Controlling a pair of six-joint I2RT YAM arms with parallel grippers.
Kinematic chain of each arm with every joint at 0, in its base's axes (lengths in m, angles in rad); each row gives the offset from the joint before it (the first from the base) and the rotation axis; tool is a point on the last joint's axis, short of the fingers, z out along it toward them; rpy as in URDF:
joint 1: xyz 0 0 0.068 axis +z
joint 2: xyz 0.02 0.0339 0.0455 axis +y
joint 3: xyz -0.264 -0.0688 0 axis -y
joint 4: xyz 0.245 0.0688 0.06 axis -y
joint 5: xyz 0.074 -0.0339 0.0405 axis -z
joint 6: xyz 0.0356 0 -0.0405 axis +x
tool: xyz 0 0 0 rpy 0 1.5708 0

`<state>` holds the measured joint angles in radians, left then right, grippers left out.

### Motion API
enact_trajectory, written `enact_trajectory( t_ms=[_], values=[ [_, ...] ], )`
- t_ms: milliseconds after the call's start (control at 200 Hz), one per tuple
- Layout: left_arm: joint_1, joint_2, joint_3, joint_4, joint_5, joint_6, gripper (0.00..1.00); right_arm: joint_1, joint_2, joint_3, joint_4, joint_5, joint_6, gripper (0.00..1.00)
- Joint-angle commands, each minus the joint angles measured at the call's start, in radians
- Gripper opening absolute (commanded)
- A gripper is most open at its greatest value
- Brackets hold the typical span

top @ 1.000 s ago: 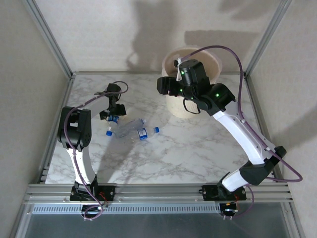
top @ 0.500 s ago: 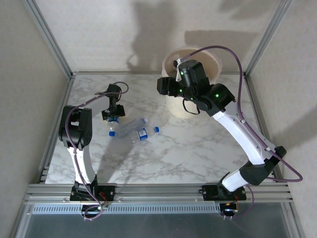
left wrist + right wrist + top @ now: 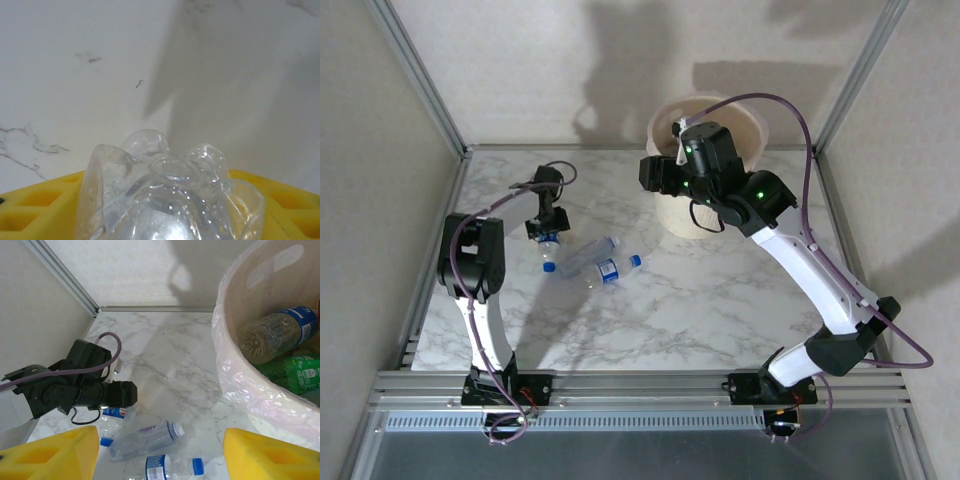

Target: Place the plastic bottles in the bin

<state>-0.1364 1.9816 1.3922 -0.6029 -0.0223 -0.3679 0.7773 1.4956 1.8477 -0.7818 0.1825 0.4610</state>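
Partly spread, left claw (image 3: 549, 240) — flanking bottle (image 3: 165, 200)

Bright, soft light; grey shadows on the back wall (image 3: 520, 70); blurry near bottle (image 3: 165, 200).

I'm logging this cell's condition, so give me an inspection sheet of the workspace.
Surface: white marbled tabletop.
Job's things: round cream bin with pinkish plastic liner, holding blue-labelled and green bottles; three clear plastic bottles lying on the tabletop.
Clutter: nothing seen.
Grippers: left gripper straddles one tabletop bottle, grip unconfirmed; right gripper open, empty, beside the bin.
Cables: purple cables, hanging in loose loops.
Surroundings: aluminium frame posts, plain beige walls.
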Motion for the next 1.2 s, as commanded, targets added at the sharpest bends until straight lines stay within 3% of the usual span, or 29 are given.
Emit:
enact_trajectory(
  t_ms=[0, 195, 340, 491, 556, 636, 771, 956, 1191],
  values=[
    [0.008, -0.076, 0.055, -0.055, -0.019, -0.018, 0.63, 0.011, -0.018, -0.002, 0.013, -0.001, 0.006, 0.67],
    [0.008, -0.165, 0.15, -0.107, 0.025, -0.07, 0.62, 0.013, -0.007, -0.005, 0.032, -0.062, 0.005, 0.67],
    [0.008, -0.257, 0.226, -0.085, 0.192, -0.189, 0.63, 0.024, 0.022, -0.001, 0.056, -0.156, 0.004, 0.7],
    [-0.006, -0.379, 0.163, 0.219, 0.515, -0.491, 0.65, 0.023, 0.047, -0.004, 0.115, -0.335, 0.015, 0.78],
    [-0.034, -0.423, 0.118, 0.405, 0.59, -0.639, 0.66, 0.021, 0.06, 0.0, 0.138, -0.393, 0.027, 0.79],
    [-0.066, -0.439, 0.128, 0.527, 0.629, -0.748, 0.67, 0.015, 0.08, 0.013, 0.144, -0.419, 0.042, 0.79],
    [-0.096, -0.437, 0.188, 0.594, 0.664, -0.828, 0.68, -0.019, 0.083, 0.004, 0.152, -0.464, 0.06, 0.78],
    [-0.12, -0.419, 0.254, 0.53, 0.681, -0.817, 0.68, -0.072, 0.083, -0.013, 0.147, -0.506, 0.065, 0.75],
    [-0.136, -0.429, 0.229, 0.592, 0.718, -0.869, 0.67, -0.102, 0.11, 0.016, 0.125, -0.548, 0.046, 0.65]
  ],
)
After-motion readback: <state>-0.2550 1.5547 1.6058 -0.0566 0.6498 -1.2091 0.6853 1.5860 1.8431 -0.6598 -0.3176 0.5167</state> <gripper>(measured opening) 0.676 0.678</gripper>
